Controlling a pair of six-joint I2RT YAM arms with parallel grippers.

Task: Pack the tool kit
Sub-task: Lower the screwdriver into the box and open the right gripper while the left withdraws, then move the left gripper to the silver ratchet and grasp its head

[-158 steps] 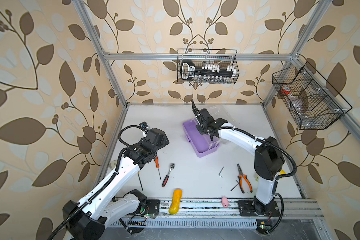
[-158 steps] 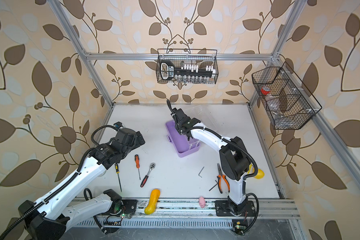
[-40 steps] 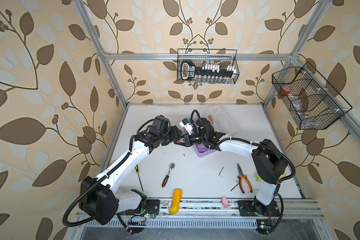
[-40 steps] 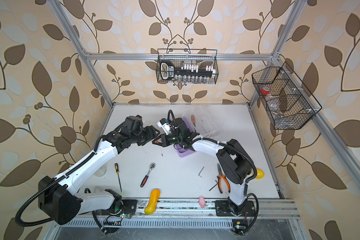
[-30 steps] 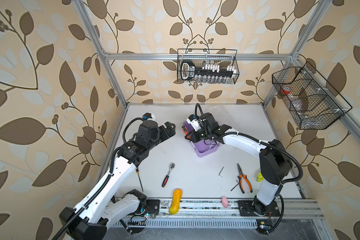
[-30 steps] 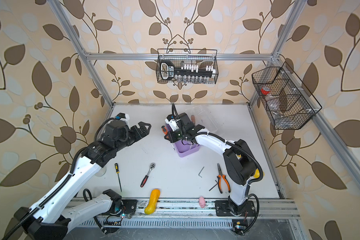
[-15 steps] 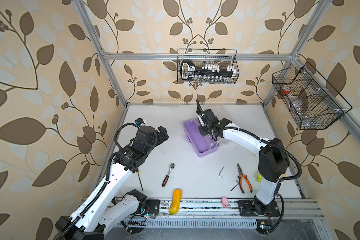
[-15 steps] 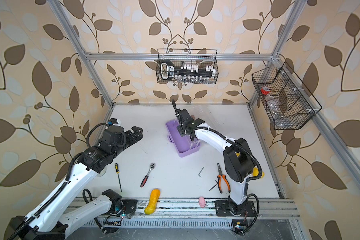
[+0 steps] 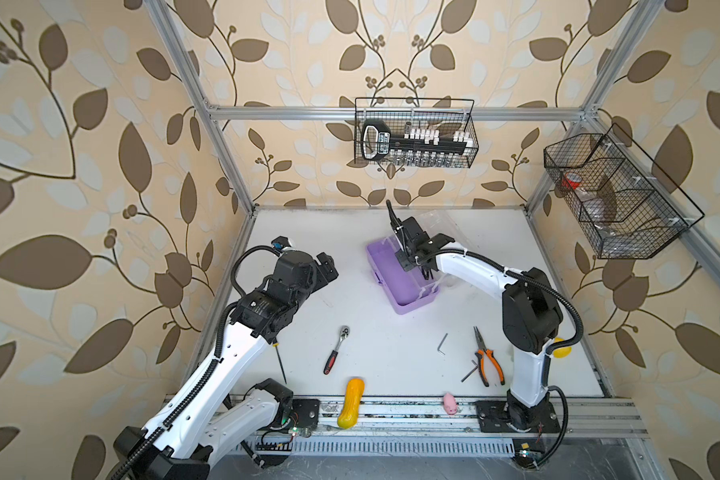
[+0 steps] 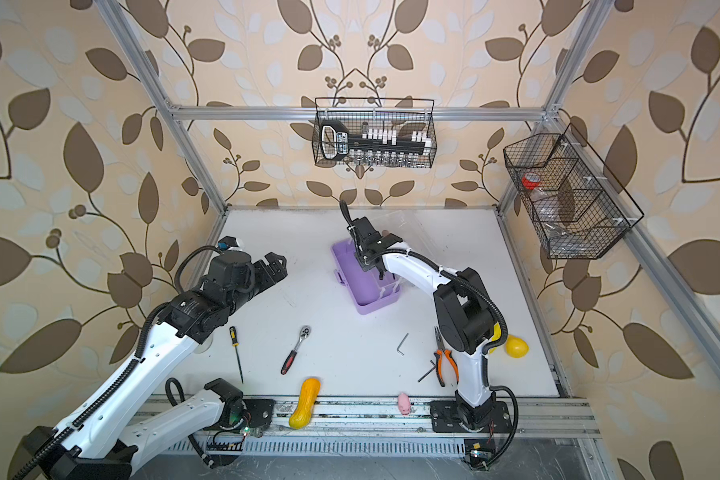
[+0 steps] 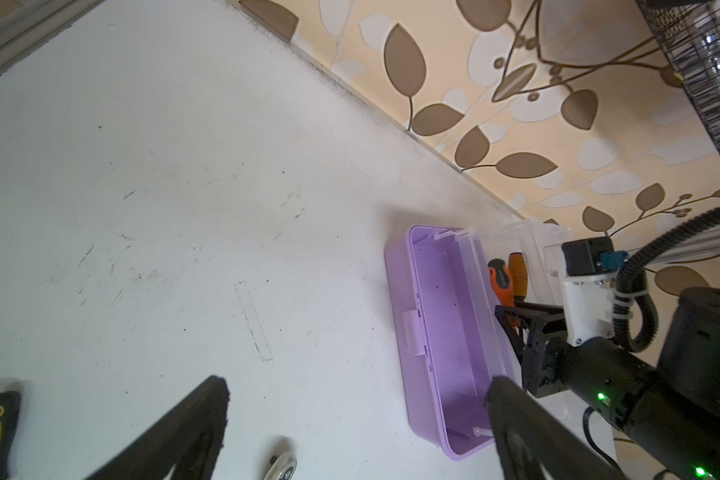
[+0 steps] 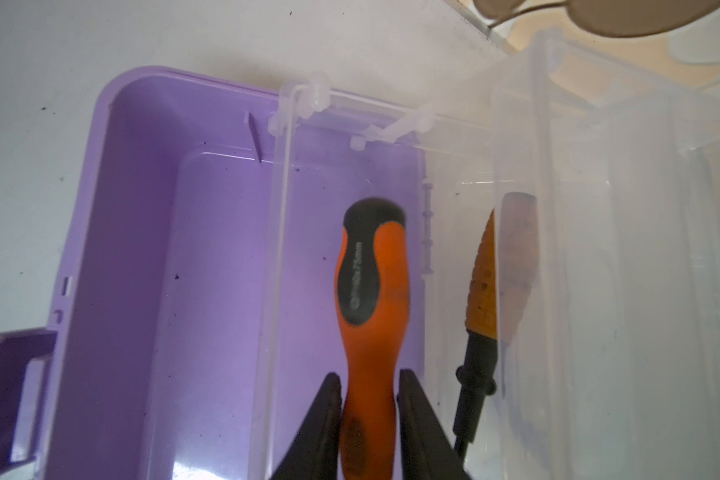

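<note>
Tool kit (image 9: 395, 286) sits on the white table (image 9: 350, 249) with its lid open, directly under the right pincer (image 9: 427, 272). In both top views that arm reaches down into the box (image 10: 362, 291).

Right pincer (image 12: 371, 378): the jaws stand on either side of the neck of an orange-and-black screwdriver (image 12: 371, 270), close against it. I cannot tell whether they are pressing or only flanking. The handle points away from the fingertips and lies in the clear inner tray (image 12: 283, 249), over the lilac floor (image 12: 217, 249).

A second driver with an amber handle (image 12: 485, 282) lies just beside the first, on the lid side of the pincer. It is behind clear plastic, so I cannot tell which compartment it is in. The clear lid (image 12: 620, 208) is thrown back past it. The purple handle (image 12: 13, 395) is on the opposite side of the jaws.

Left pincer (image 11: 358, 384): jaws spread wide, holding nothing, well apart from the kit (image 11: 445, 332). From its wrist view both driver handles (image 11: 500, 278) show in the kit ahead of it.

High on the wall beyond the right pincer, a black wire basket (image 9: 470, 124) holds a socket set (image 9: 416, 143). On the side wall, a second wire basket (image 10: 599, 249) holds a red-topped item (image 10: 531, 180) and some clear things too faint to name.
</note>
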